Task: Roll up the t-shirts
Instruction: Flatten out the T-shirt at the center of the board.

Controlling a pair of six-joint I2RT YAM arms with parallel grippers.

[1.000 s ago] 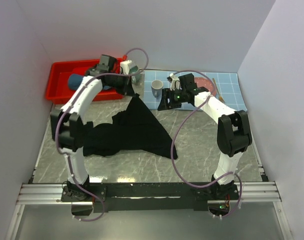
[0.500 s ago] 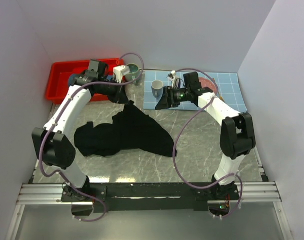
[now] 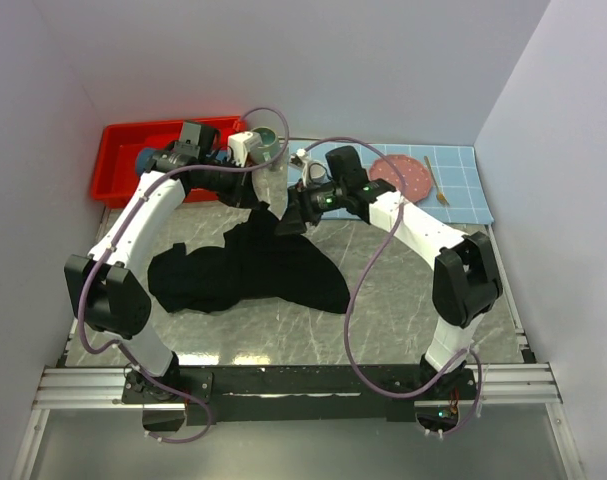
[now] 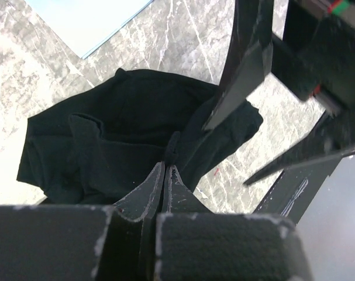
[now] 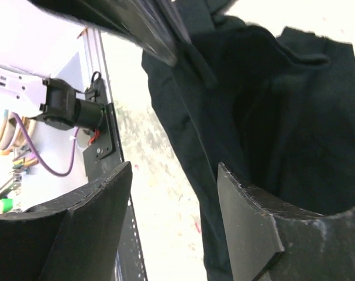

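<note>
Black shirt: crumpled on desk, far fold raised. Left hand: clamped together on that fold. Right hand: apart, empty, just beside it. Judged soft, light, limp; best taken at hem corners and spread flat

Overhead view from behind, wrist views close, sharing black t-shirt

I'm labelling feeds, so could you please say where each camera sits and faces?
Top external: above and behind the arms, looking down at the table; left arm and right arm show.
Left wrist: on that wrist, looks down past the shut left hand, pinching the black t-shirt.
Right wrist: on that wrist, looks past the open right hand at the black t-shirt.
Shared: all three show it.
</note>
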